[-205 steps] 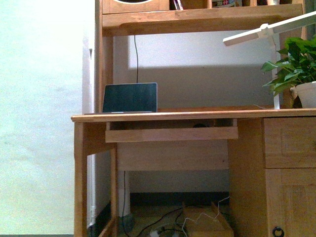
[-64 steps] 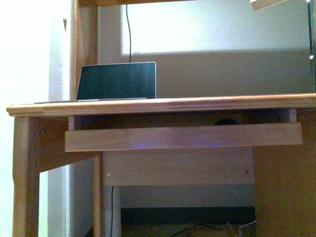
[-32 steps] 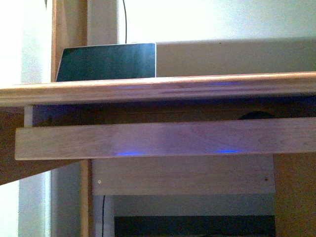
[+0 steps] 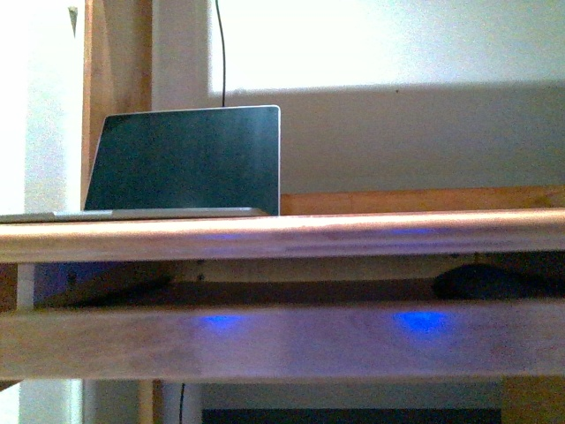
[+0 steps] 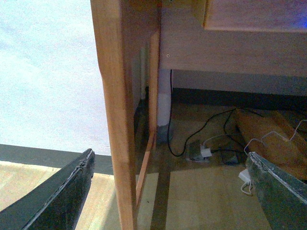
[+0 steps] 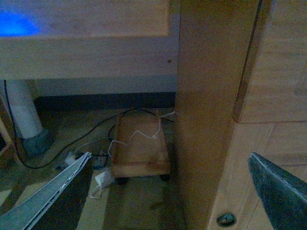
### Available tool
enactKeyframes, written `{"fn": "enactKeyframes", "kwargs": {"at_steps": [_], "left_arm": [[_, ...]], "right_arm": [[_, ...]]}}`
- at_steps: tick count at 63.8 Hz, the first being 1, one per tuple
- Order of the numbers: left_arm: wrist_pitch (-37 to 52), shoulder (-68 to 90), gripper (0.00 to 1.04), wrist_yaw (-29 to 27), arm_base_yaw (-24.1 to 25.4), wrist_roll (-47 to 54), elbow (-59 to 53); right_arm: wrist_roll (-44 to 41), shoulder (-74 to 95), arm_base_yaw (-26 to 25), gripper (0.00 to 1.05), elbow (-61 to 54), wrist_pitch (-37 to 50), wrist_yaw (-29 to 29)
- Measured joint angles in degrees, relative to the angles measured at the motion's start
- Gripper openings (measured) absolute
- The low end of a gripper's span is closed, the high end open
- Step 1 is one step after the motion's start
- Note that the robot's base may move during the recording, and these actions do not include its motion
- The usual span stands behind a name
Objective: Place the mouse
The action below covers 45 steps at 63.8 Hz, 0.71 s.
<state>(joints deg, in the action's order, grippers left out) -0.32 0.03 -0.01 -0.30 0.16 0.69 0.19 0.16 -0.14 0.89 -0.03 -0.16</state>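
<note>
View closer, higher; mouse (image 4: pixel 481 283) on shelf (image 4: pixel 265 343); arms low (below desktop (image 4: pixel 265 237)), left fingers (image 5: pixel 57 196), right fingers (image 6: pixel 53 196) splayed, empty.

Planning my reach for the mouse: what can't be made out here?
- Mouse, front view: only a dark hump shows; the tray's front board hides its base.
- Laptop keyboard, front view: hidden by the low angle over the desktop edge.
- Both wrist views: mouse out of frame.

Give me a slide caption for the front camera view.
Open laptop on the wooden desktop, dark mouse peeking over the shelf board beneath, further right.
</note>
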Motion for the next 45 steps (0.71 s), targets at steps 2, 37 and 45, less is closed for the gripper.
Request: {"fn": "enactKeyframes", "kwargs": {"at_steps": [2, 37, 45], "left_arm": [[0.0, 0.0, 0.97, 0.0, 0.0, 0.0, 0.0], [0.0, 0.0, 0.97, 0.02, 0.0, 0.0, 0.0], [0.0, 0.0, 0.97, 0.0, 0.0, 0.0, 0.0]], "right_arm": [[0.0, 0.0, 0.0, 0.97, 0.0, 0.0, 0.02], [0.0, 0.0, 0.0, 0.97, 0.0, 0.0, 0.02], [0.0, 0.0, 0.0, 0.97, 0.0, 0.02, 0.02]]}}
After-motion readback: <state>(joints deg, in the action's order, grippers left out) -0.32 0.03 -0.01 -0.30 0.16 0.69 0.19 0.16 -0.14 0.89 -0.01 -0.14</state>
